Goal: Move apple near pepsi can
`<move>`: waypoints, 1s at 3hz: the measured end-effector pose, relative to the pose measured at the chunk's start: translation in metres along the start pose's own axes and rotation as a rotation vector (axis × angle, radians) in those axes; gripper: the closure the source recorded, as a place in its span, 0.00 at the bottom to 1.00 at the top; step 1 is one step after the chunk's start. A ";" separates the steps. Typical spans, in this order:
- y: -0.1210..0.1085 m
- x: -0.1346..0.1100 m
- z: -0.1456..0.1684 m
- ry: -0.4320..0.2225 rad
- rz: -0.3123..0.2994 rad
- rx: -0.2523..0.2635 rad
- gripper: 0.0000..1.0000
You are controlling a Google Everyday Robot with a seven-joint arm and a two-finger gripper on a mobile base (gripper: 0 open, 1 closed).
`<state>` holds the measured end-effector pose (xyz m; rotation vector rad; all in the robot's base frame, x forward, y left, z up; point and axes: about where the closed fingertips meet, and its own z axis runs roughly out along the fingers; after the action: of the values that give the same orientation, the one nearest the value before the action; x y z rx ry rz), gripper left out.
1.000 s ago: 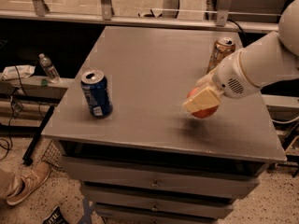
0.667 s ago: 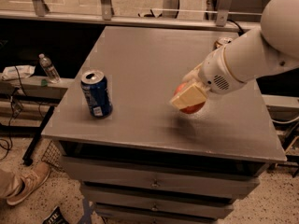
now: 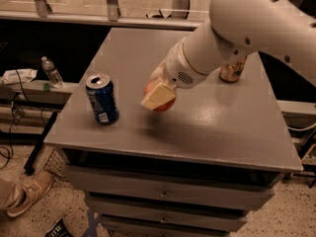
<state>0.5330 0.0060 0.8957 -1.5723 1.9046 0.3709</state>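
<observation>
1. Apple [image 3: 167, 105]: it is round and red-orange, and it sits in the grip of the tool [image 3: 159, 97] near the middle of the counter [image 3: 207, 127].
2. The tool is pinching the apple. A pale, flat finger [image 3: 157, 96] covers most of the front of the fruit, so only its red edges peek out.
3. The apple looks lifted a little off the counter, with a dark shadow on the grey top below it.
4. The pepsi can [image 3: 102, 98] stands upright just to the left of the apple, near but not touching. It is dark blue with a silver top and an open hole.
5. A small white patch sits low on the blue can. The words on it are too small to read.
6. A big white arm [image 3: 232, 38] reaches in from the top right.
7. A gold-brown can [image 3: 231, 72] stands at the back right, partly hidden by the arm. Its writing cannot be read.
8. A water bottle [image 3: 51, 72] stands on a low shelf to the left.
9. A shoe [image 3: 28, 193] shows on the floor at the bottom left.
</observation>
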 end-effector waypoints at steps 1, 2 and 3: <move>0.001 -0.004 0.003 -0.001 -0.009 -0.006 1.00; 0.009 -0.015 0.009 -0.004 -0.040 -0.009 1.00; 0.017 -0.036 0.017 -0.042 -0.090 -0.017 1.00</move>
<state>0.5248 0.0479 0.9022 -1.6425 1.7966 0.3785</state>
